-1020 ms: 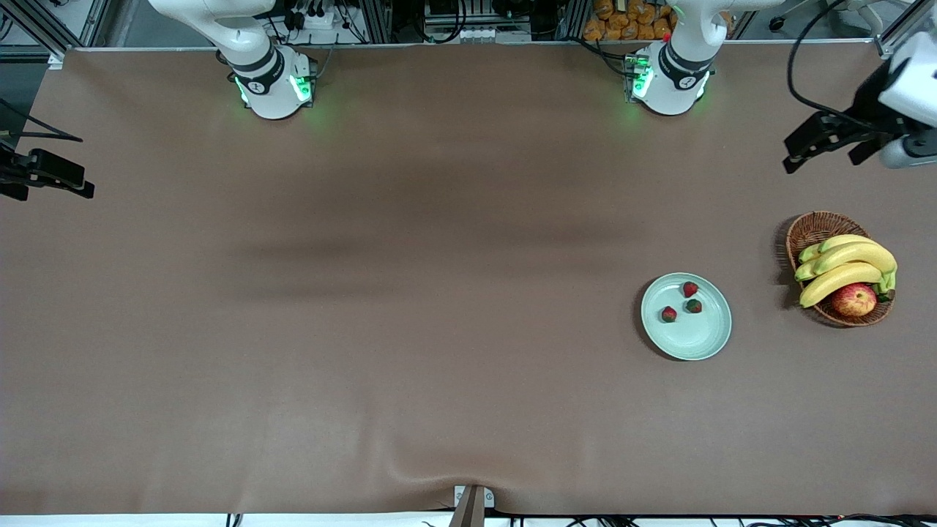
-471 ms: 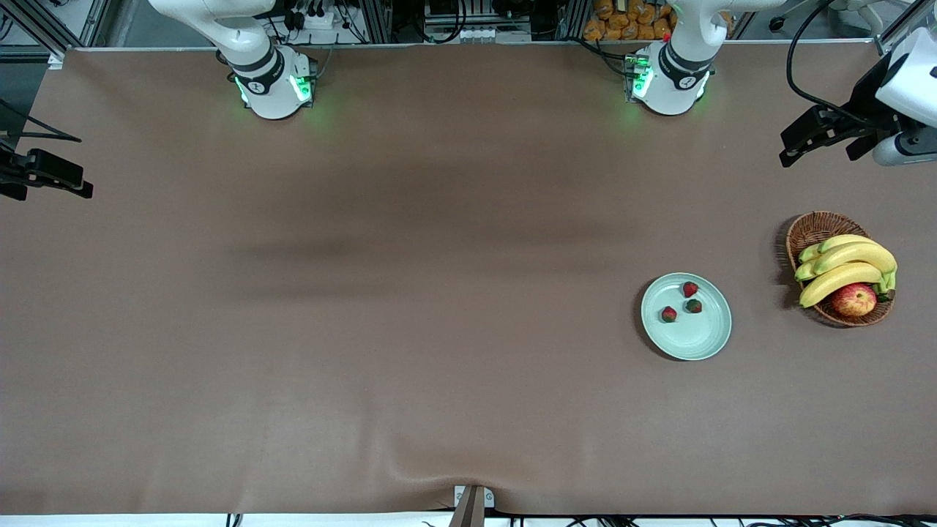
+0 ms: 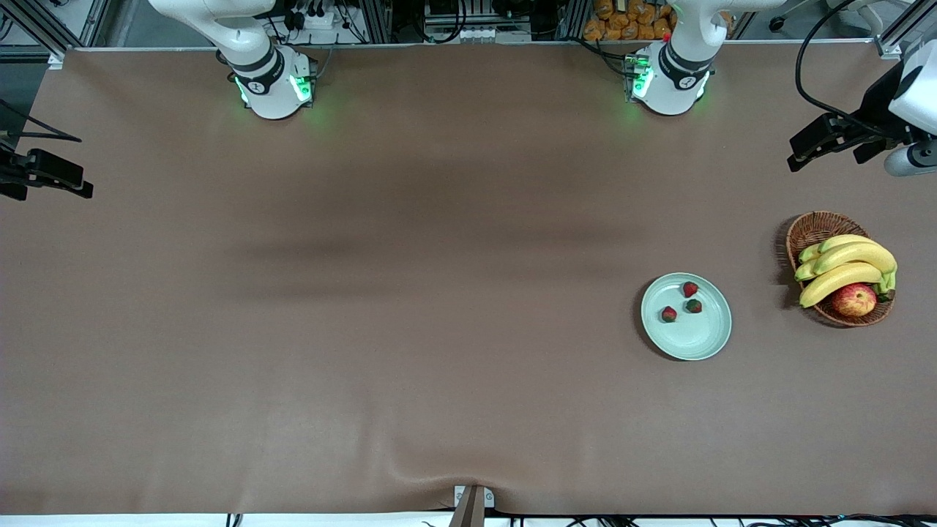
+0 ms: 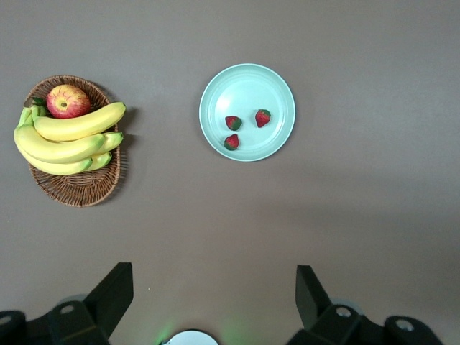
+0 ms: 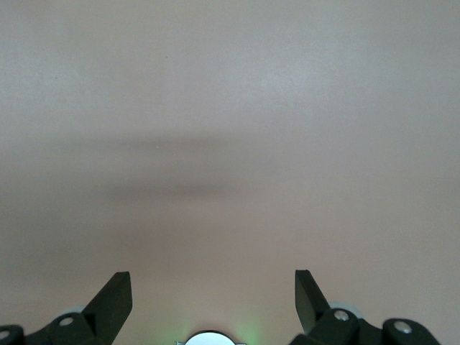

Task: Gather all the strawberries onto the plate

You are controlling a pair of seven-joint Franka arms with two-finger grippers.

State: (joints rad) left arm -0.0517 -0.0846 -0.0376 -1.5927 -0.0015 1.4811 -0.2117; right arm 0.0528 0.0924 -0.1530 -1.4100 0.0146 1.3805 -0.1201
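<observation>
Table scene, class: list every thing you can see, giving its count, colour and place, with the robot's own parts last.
strawberries: three, red with green tops, on the plate.
plate: one, pale mint green, toward the left arm's end of the table.
basket: one, brown wicker, beside the plate, closer to the left arm's end.
bananas: one bunch, yellow, in the basket.
apple: one, red-yellow, in the basket.
table: one, brown cover.
left claw: open, empty, raised over the left arm's end.
right claw: open, empty, waiting over the right arm's end.
</observation>
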